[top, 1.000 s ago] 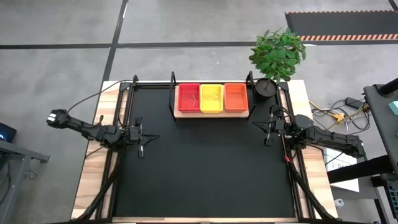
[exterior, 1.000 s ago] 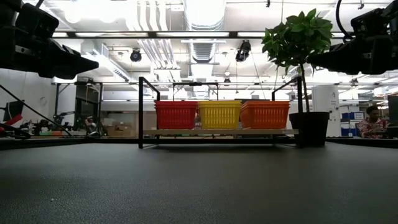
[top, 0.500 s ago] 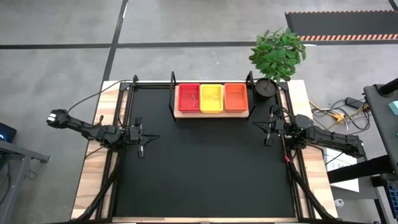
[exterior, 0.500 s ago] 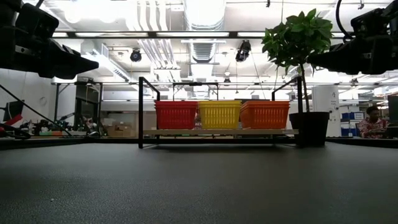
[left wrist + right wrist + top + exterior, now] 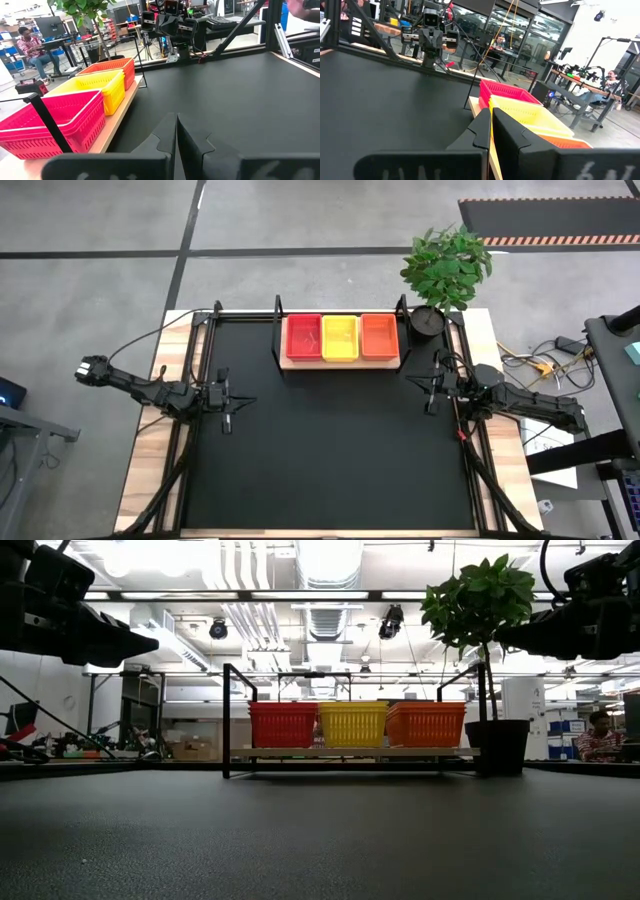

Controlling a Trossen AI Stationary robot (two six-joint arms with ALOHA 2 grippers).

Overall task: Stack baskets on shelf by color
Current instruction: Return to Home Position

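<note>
Both pinched shut and empty, my left claw (image 5: pixel 245 402) and right claw (image 5: pixel 412 381) flank the mat (image 5: pixel 330 450), the baskets (image 5: pixel 339 337) lined crosswise on the shelf (image 5: pixel 292 364) ahead, slightly nearer my right

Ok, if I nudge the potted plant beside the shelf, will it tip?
Likely top-heavy: the potted plant spreads leaves wide on a thin stem above a small black pot. Pushed high it would probably tip; pushed low, it may just slide.
</note>
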